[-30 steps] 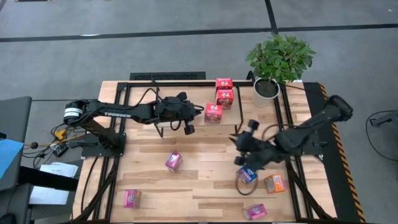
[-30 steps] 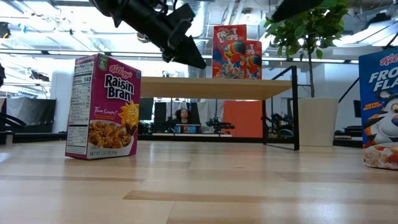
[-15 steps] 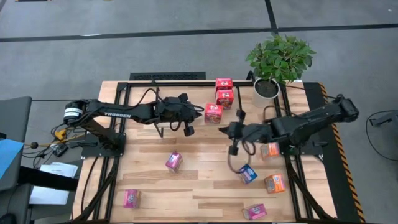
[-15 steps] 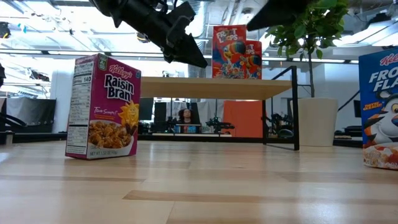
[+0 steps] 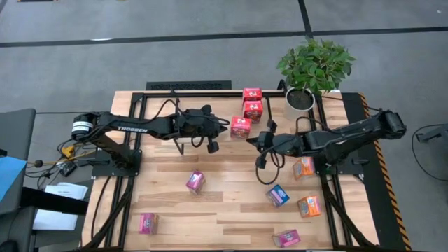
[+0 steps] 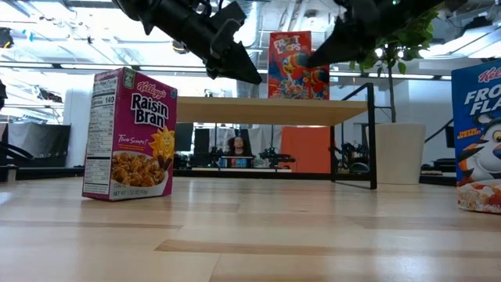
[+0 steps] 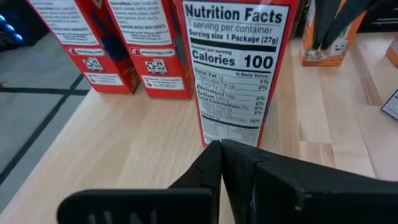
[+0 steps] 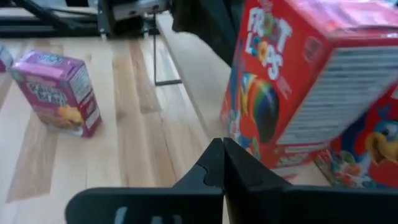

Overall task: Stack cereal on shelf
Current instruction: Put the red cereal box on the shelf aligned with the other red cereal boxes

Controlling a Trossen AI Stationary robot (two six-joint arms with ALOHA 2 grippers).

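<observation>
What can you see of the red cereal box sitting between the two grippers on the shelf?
The red cereal box is a small cardboard Froot Loops carton, upright on the shelf board, nearest of three red boxes. One side panel shows nutrition facts, facing the shut left gripper; the other side panel faces the shut right gripper. Both tips sit close at opposite sides; contact cannot be confirmed.

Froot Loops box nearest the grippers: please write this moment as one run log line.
left gripper: shut, empty, left of Froot Loops box | right gripper: shut, empty, on its right | shelf: three red boxes
</observation>
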